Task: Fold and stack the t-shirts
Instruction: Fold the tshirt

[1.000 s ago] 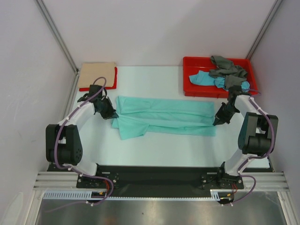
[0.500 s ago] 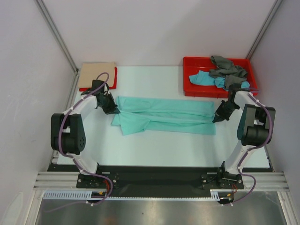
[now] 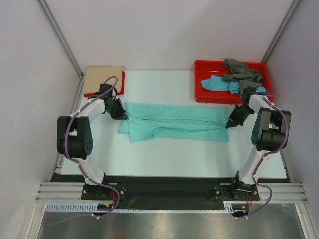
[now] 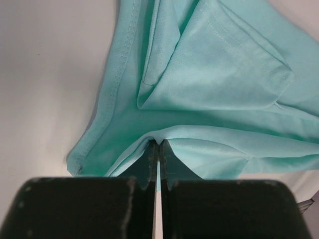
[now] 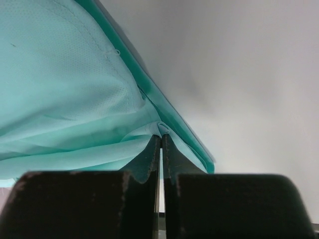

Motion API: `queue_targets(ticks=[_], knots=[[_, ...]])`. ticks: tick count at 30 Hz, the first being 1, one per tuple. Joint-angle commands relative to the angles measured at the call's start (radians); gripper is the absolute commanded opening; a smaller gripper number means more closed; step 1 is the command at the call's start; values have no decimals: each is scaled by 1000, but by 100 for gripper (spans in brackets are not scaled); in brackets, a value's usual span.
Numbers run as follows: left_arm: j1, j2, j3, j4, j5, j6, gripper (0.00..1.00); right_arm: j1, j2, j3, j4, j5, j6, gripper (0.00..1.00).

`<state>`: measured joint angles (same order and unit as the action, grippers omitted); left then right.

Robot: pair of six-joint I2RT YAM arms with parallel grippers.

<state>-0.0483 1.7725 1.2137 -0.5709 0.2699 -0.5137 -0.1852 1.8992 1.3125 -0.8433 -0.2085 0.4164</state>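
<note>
Mint-green t-shirt [image 3: 174,122]: mid-table, part-folded lengthwise; your left gripper [image 3: 121,116] and right gripper [image 3: 231,124] each pinch an end, jaws closed. Beige t-shirt [image 3: 102,79] over red t-shirt [image 3: 121,83]: apparently folded, stacked. Grey t-shirt [image 3: 241,71] and turquoise-blue t-shirt [image 3: 215,83]: crumpled in tray [image 3: 203,97], pending.

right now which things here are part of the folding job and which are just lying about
Job: mint-green shirt, pinched by left claw and right claw; beige shirt on red shirt; grey shirt, turquoise shirt.
Lying about: red tray, table.

Table [image 3: 164,157]: mint-green t-shirt [image 3: 174,122], red tray [image 3: 213,99]
</note>
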Motion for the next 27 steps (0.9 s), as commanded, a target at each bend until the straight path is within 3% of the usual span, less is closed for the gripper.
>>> queue_targets(ticks=[1,10,15,18,19,22,23,27], knots=[[-2,10,49,11,9,23,0,-7,17,56,1,3,-8,4],[-2,38,63,11,9,20,0,-10,55,82,-2,-2,-5,6],[-2,54,70,14,14,20,1,-11,67,87,0,-3,-5,13],[-2,61,87,11,12,27,11,-11,78,100,-2,0,-8,18],[-4,58,95,6,-7,40,22,-11,77,108,-7,6,-17,20],[-12,6,132,-29,-72,101,41,-11,67,157,-49,72,-44,32],[-12,-14,138,-49,-111,115,43,-11,43,169,-62,98,-66,40],[-10,-132,109,-89,-166,162,55,-10,-75,133,-85,175,-106,50]])
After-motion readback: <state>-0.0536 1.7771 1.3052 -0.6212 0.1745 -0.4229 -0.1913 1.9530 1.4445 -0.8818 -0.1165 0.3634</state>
